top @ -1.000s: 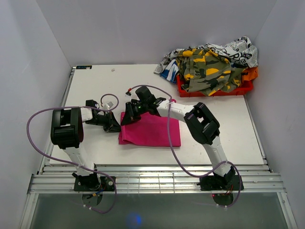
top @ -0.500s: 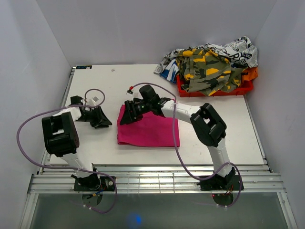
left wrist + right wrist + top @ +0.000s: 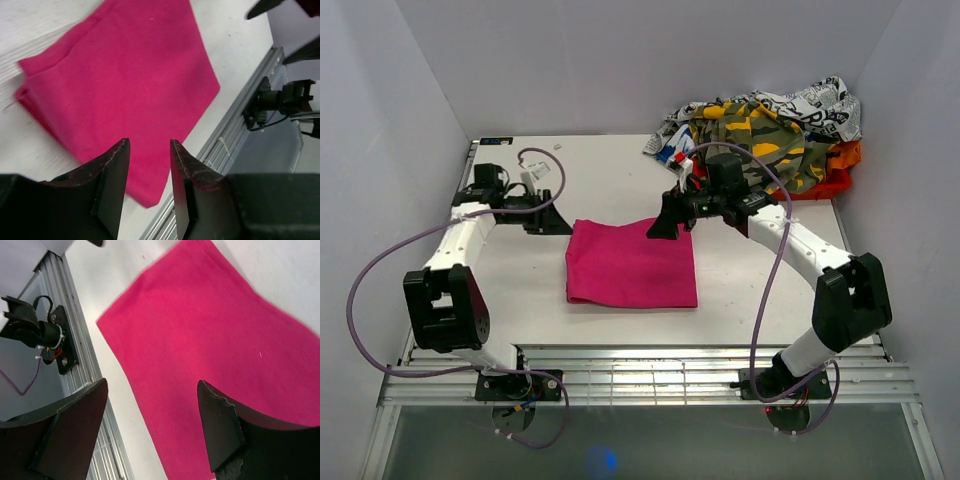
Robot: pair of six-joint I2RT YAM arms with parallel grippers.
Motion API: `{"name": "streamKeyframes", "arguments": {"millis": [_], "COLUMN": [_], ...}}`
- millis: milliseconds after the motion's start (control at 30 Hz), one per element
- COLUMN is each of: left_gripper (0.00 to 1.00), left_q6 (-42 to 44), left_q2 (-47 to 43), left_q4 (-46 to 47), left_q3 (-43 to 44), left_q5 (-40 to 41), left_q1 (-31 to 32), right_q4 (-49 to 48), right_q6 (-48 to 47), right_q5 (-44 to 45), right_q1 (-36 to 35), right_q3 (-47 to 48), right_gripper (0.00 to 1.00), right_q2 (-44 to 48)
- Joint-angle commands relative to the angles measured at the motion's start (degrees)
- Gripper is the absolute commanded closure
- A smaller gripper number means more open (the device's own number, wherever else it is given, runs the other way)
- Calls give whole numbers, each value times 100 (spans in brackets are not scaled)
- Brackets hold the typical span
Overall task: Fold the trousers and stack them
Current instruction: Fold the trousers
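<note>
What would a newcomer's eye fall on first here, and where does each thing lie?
The hot-pink trousers, folded into a rectangle, lie in the middle of the white table. At its far right corner a heap of camouflage and printed clothes spills over a red bin. The left end effector and right end effector are open and empty, one near each far corner of the trousers.

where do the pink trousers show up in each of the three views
top external: trousers folded flat at the table's middle, between the two arms.
left wrist: trousers fill the upper left, above the jaws.
right wrist: trousers cover the centre and right.
shared landmark: the aluminium rail along the table's near edge, in all three.
</note>
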State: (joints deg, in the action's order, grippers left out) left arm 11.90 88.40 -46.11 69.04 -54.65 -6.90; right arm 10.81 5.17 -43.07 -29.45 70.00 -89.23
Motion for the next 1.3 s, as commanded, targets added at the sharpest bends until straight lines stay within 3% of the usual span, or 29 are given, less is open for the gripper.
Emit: {"name": "streamKeyframes", "arguments": {"millis": [0,67,333,500,633,733,933,1100,1267], "left_gripper": [52,52,53,54,52,50,49,50,53], "left_q6": [-607,-907,-1699,-1674,-1034,99,1426,1543,1218], "left_q2": [176,440,2328,2875,2543,1876,767,380,1079], "left_q4": [582,883,1885,1809,1211,123,-1540,-1577,-1164], "left_q3": [-180,-206,337,856,1200,1349,481,-574,-953], "left_q5": [-380,-266,463,570,44,-598,-1407,-1461,-1093], "left_q1": [531,784,681,84,-206,-225,-84,355,496], "right_q4": [475,484,484,711,1010,1352,1276,862,756], "right_q6": [-298,-253,-279,-455,-491,-806,-641,-422,-368], "right_q5": [-315,-501,-615,-378,-369,-527,-1063,-1423,-1809], "right_q1": [342,405,493,511,519,519,441,414,370], "right_q3": [-285,-294,40,207,357,339,-617,-1348,-1410], "right_gripper": [23,24,23,22,20,18,18,20,21], "right_q2": [-305,-550,-1833,-2379,-1942,-1256,-201,-33,-681]}}
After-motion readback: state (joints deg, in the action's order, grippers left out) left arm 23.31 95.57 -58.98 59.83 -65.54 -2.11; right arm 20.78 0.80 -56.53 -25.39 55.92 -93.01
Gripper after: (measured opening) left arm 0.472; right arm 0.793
